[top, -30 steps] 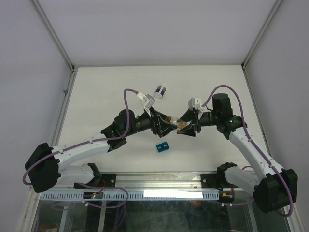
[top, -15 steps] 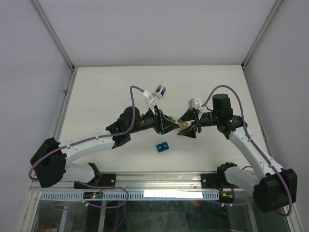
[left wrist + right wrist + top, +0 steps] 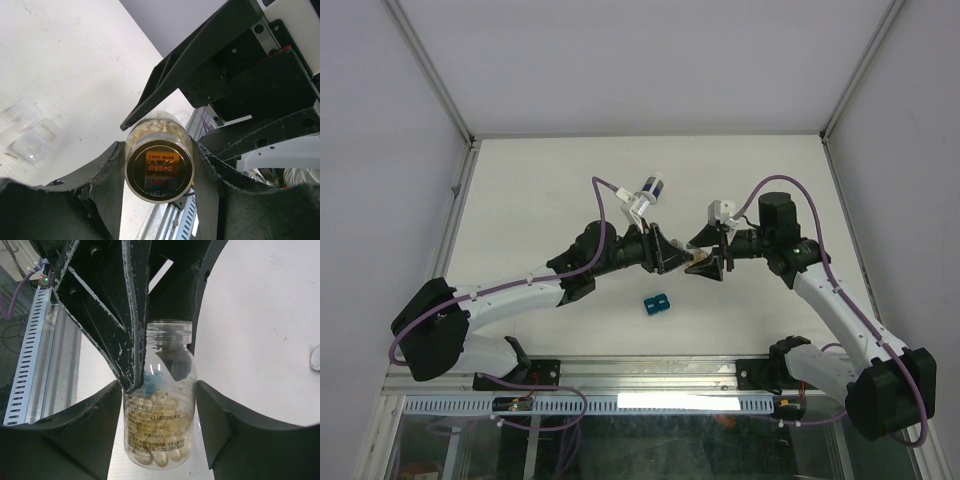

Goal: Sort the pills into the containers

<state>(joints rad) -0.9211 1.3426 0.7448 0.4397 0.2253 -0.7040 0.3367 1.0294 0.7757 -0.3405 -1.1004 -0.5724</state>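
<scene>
A clear bottle (image 3: 159,440) hung in the air between the two arms, above the desk (image 3: 540,180). The pills (image 3: 162,455), pale yellow capsules, lay heaped in its lower part. The left fingers (image 3: 107,170) were closed on the bottle's round end, one against each side. The right fingers (image 3: 220,420) lay along both sides of the bottle's body; whether they were pressing it or only flanking it could not be told. The containers (image 3: 31,136), two small clear ones, sat side by side on the desk, apart from the bottle; what they held could not be made out. A white jar with a blue band (image 3: 653,187) lay beyond the left arm, and a teal block (image 3: 656,303) sat on the desk nearer the bases.
</scene>
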